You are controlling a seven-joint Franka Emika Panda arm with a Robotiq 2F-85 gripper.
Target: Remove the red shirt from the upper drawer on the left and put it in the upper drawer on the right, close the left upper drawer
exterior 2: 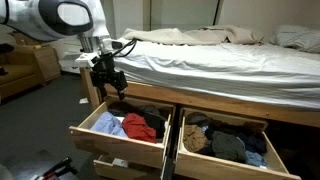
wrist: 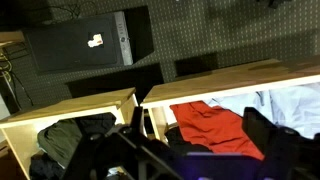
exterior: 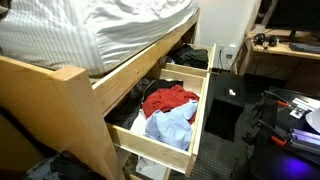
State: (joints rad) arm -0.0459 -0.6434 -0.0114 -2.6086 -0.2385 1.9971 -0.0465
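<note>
Both upper drawers are seen pulled out from under the bed in an exterior view; the left upper drawer lies beneath the gripper, and the right upper drawer lies below and off to one side of it; the red shirt is found crumpled in the left upper drawer, below the gripper and slightly towards the neighbouring drawer; a light blue cloth is heaped just beside the shirt, almost straight under the gripper, and darker garments are tucked at the back; the right upper drawer is filled with dark clothes; the white arm is held bent over the bed's corner, with the gripper pointed downward and kept clear above the drawer, touching nothing; its jaws are seen spread apart and nothing is held between them; in the wrist view the red shirt is framed between the dark fingers, with the dark clothes set beyond a wooden divider; the drawers are made of pale, smooth, flat-sided wood; the clothing is soft and rumpled, and the bed is covered by a wrinkled white sheet.
</note>
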